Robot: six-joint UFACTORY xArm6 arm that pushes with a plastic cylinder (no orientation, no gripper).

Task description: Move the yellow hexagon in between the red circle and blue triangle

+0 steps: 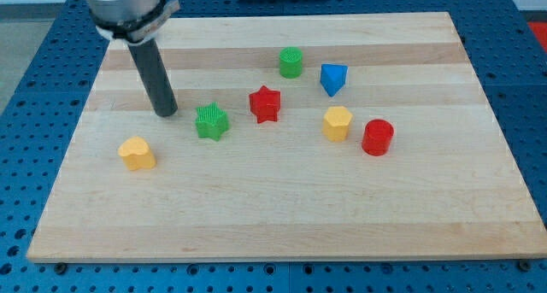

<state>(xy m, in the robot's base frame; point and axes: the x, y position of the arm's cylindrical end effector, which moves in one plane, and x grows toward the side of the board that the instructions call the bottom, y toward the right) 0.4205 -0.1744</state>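
Our arm carries no claw, only a rod, so there is nothing to open, clench or grasp with; we work by pushing. My tip point(167, 114) rests on the wooden board point(256, 208) towards the view's left.

Nearest to it, just to the view's right, stands the green star point(211, 121). Below and a little left of the tip sits the yellow heart point(137, 153). Further right of the tip comes the red star point(265, 103), and up and right of that the green cylinder point(291, 62).

Well apart from the tip, on the view's right, stands the yellow hexagon point(338, 122), just beside the red circle point(377, 137) and below the blue triangle point(333, 78). It appears to lie left of the line joining those two.

To do this well, we judge the tip should come round to the hexagon's left side and nudge it gently rightward and slightly up into the gap, stopping short of either neighbour. The green star and red star stand directly in the straight path, so we would pass below them.
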